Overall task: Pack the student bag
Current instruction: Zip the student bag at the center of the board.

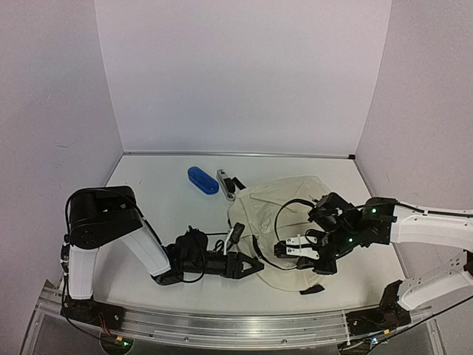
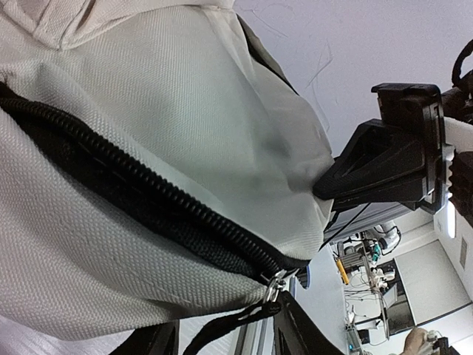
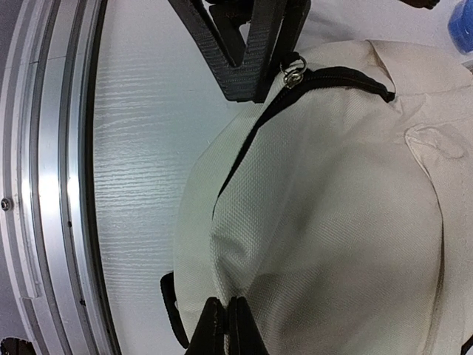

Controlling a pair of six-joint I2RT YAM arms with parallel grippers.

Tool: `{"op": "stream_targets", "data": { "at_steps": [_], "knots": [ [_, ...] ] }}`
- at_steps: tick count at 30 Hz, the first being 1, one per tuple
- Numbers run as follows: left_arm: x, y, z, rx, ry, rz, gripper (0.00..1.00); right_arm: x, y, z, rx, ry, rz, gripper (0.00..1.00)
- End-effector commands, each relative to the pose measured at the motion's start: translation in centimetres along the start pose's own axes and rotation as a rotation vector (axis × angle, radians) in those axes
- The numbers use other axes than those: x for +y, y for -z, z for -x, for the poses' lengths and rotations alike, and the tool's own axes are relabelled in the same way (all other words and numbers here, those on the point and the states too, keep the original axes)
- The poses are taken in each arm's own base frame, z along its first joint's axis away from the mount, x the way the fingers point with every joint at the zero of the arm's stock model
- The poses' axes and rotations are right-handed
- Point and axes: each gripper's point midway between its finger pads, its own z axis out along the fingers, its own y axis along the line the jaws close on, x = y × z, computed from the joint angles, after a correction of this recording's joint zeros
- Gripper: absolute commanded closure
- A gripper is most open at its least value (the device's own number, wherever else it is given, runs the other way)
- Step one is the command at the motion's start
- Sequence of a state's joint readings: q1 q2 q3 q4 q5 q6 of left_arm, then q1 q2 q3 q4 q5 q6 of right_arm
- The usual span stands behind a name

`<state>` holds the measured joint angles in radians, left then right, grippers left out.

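From above, your left gripper (image 1: 255,265) lies low on the table (image 1: 162,207), its tips against the near-left edge of the student bag (image 1: 273,203). You cannot judge the jaw gap from here. Your right gripper (image 1: 284,250) sits over the bag's near side, and its tips are hard to pick out among the dark parts around them. Well beyond both sets of jaws, a blue object (image 1: 202,180) lies beside a small grey item (image 1: 225,185) too small to identify. In the left wrist view the bag fills the frame just ahead of the jaws. Its black zipper (image 2: 148,200) runs diagonally down to a metal zipper pull (image 2: 275,285) right at the jaw mouth. The fingers (image 2: 299,333) are cut off by the bottom edge and stand partly apart with a black tab across the gap; you cannot tell whether they touch it. Beyond them, the right gripper pinches a pucker of fabric. In the right wrist view the jaws are closed tight on a fold of the bag, with only the fingertips (image 3: 214,325) showing. Ahead of them, the left gripper's dark fingers point at the zipper pull.
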<state>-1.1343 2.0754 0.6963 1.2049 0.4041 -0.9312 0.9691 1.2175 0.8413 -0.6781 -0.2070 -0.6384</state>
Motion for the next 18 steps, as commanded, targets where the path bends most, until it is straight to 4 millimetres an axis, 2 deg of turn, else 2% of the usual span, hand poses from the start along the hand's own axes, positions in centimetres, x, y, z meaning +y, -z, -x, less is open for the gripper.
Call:
{"op": "stream_targets", "data": {
  "at_steps": [1, 8, 13, 18],
  "knots": [
    [-2.0, -0.2, 1.1, -0.028, -0.050, -0.050, 0.65, -0.3, 0.3, 0.1, 0.005, -0.016, -0.004, 1.00],
    [-2.2, 1.0, 0.9, -0.035, -0.028, -0.032, 0.81, -0.3, 0.4, 0.1, 0.005, -0.018, -0.007, 1.00],
    [-2.3, 2.9, 1.0, -0.056, -0.013, 0.027, 0.99, -0.3, 0.2, -0.1, 0.013, -0.014, -0.009, 1.00],
    [-4.6, 2.4, 2.6, -0.002, -0.068, 0.085, 1.00, -0.1, -0.3, -0.9, 0.039, -0.001, -0.005, 1.00]
  ]
}}
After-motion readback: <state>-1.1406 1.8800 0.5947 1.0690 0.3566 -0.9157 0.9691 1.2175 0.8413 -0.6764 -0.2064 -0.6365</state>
